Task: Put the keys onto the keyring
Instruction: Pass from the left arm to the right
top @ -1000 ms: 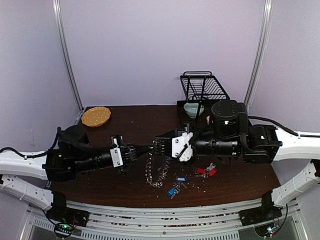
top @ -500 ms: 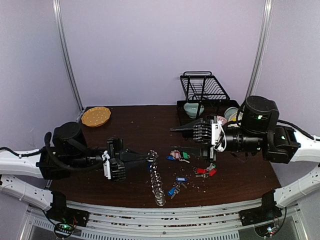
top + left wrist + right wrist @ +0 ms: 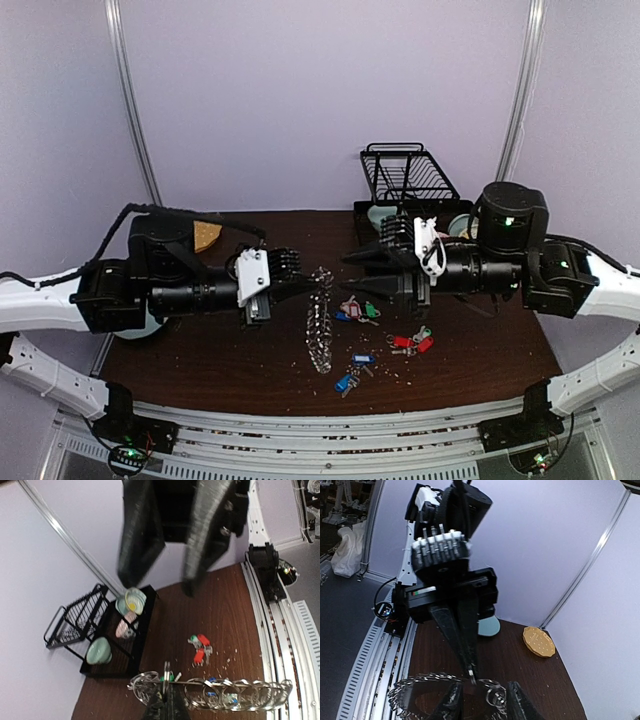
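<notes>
The keyring (image 3: pixel 320 330), a chain of linked silver rings, hangs from my left gripper (image 3: pixel 315 279), which is shut on one of its top rings above the table. In the left wrist view the keyring (image 3: pixel 215 694) stretches sideways from the left gripper (image 3: pixel 167 700). My right gripper (image 3: pixel 347 276) faces it from the right, open, its fingers (image 3: pixel 452 700) just short of the top rings (image 3: pixel 495 695) without gripping. The keys lie on the table: pink and green tags (image 3: pixel 355 310), red tags (image 3: pixel 410 343), blue tags (image 3: pixel 352 370).
A black dish rack (image 3: pixel 405 175) holding bowls (image 3: pixel 385 215) stands at the back right. A golden round plate (image 3: pixel 539 641) and a pale blue plate (image 3: pixel 489 626) lie behind the left arm. Crumbs dot the dark wooden table (image 3: pixel 220 360).
My left gripper has risen and swung toward the middle with the keyring, which now hangs above the table. The right gripper pulled back right, then stayed facing the ring.
</notes>
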`<control>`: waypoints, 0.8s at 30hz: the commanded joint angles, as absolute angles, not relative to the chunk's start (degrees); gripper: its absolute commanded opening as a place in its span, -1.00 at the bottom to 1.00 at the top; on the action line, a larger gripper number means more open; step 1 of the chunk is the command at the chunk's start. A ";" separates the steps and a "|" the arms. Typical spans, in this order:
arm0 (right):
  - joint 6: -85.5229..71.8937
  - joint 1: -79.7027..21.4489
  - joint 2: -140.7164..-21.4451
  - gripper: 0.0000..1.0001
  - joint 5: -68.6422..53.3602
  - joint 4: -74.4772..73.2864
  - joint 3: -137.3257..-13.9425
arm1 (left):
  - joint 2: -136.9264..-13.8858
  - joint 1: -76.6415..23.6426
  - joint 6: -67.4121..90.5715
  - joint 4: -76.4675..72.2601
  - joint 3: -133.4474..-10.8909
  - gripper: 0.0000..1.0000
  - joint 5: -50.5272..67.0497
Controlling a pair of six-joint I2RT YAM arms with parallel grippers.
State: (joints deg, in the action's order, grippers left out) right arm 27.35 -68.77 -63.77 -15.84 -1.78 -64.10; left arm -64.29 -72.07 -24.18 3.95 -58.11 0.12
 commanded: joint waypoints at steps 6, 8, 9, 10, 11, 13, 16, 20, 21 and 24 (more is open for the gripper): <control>22.63 -61.62 -73.06 -0.39 -24.45 -6.54 -70.49 | -64.82 -72.06 -9.83 25.94 -65.83 -1.00 -7.15; 23.73 -61.66 -75.66 -0.39 -26.20 -7.39 -72.09 | -65.26 -72.03 -9.18 27.52 -66.97 -1.00 -7.63; 24.21 -61.66 -76.69 -0.40 -27.19 -7.65 -72.60 | -65.61 -72.06 -8.88 28.48 -67.59 -1.00 -7.79; 24.44 -61.62 -77.47 -0.39 -28.40 -7.80 -72.93 | -65.93 -72.07 -8.37 29.22 -68.07 -1.00 -7.82; 24.51 -61.55 -78.30 -0.40 -29.94 -7.41 -72.98 | -66.10 -72.07 -7.95 29.69 -68.35 -1.00 -7.81; 24.39 -61.45 -79.52 -0.40 -32.58 -6.77 -73.09 | -66.11 -72.07 -7.58 29.80 -68.34 -1.00 -7.54; 25.35 -61.31 -81.49 -0.48 -34.41 -7.75 -73.94 | -65.77 -72.07 -7.73 29.19 -68.06 -1.00 -7.74; 24.33 -61.14 -82.25 -0.51 -36.15 -5.80 -73.63 | -65.83 -72.07 -7.99 28.92 -67.85 -1.00 -7.56; 23.68 -61.12 -82.37 -0.59 -35.79 -4.71 -73.22 | -65.81 -72.07 -8.07 28.90 -67.85 -1.00 -7.36; 23.69 -61.16 -83.47 -0.66 -35.60 -4.44 -73.57 | -65.74 -72.07 -8.45 28.57 -67.76 -1.00 -7.32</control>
State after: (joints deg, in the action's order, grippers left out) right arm 24.12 -61.52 -82.76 -33.78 -6.44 -72.20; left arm -66.11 -72.07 -8.82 31.48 -66.28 -6.96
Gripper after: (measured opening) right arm 0.178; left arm 0.006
